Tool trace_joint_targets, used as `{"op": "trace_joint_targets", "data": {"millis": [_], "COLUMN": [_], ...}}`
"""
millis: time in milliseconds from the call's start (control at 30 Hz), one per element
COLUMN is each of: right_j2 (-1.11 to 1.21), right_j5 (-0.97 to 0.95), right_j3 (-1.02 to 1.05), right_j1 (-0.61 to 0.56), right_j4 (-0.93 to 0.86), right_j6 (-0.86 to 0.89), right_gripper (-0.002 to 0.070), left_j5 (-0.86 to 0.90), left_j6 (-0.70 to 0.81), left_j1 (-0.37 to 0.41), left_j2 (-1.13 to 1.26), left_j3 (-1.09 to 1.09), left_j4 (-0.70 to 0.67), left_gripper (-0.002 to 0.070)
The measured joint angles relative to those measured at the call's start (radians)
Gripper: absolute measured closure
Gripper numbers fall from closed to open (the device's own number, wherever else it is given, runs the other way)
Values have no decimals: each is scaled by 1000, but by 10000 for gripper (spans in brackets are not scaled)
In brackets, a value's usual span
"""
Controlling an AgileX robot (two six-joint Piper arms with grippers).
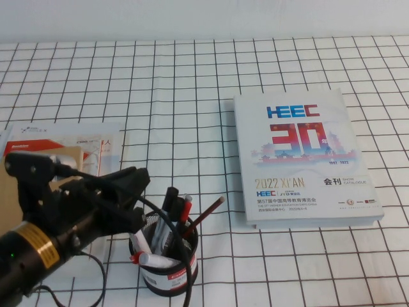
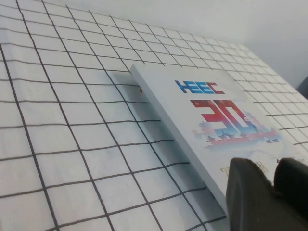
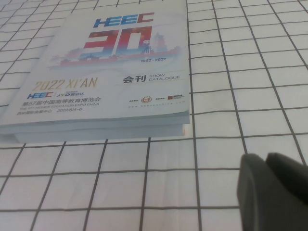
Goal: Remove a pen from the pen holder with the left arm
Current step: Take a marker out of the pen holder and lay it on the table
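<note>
the pens (image 1: 176, 211) you want stand in the round pen holder (image 1: 167, 272) at the lower middle of the high view, tops up and fanned out. a white marker (image 1: 170, 203) is nearest the arm, and a thin red stick (image 1: 208, 214) leans off to the right. your left pincer (image 1: 142, 178) hangs just up and left of those tops, right at the white marker on the holder's left side. its tips sit together with only a slit between them and nothing showing in it. the white marker lies just below the pincer, long axis near upright. the right pincer (image 3: 268, 161), tips together too, hovers over the gridded white surface (image 1: 160, 77) near the front edge of the book (image 1: 300, 157); it does not show in the high view. the book lies to the holder's upper right, papers (image 1: 77, 144) at middle left.
</note>
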Motion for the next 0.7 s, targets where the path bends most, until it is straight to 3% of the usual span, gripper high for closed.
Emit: {"op": "trace_joint_targets", "data": {"millis": [367,567,700], "right_j2": [0,0,0], "right_j5": [0,0,0], "right_j3": [0,0,0], "right_j1": [0,0,0], "right_j4": [0,0,0], "right_j6": [0,0,0], "right_gripper": [690,690,690], "left_j5": [450,749,888], "left_j6": [-104,-57,97], "left_j1": [0,-20,-59], "left_j2": [-127,-129,-111], "left_j3": [-301,-456,-549], "left_j4": [230,225,112], "left_gripper": [596,596,596]}}
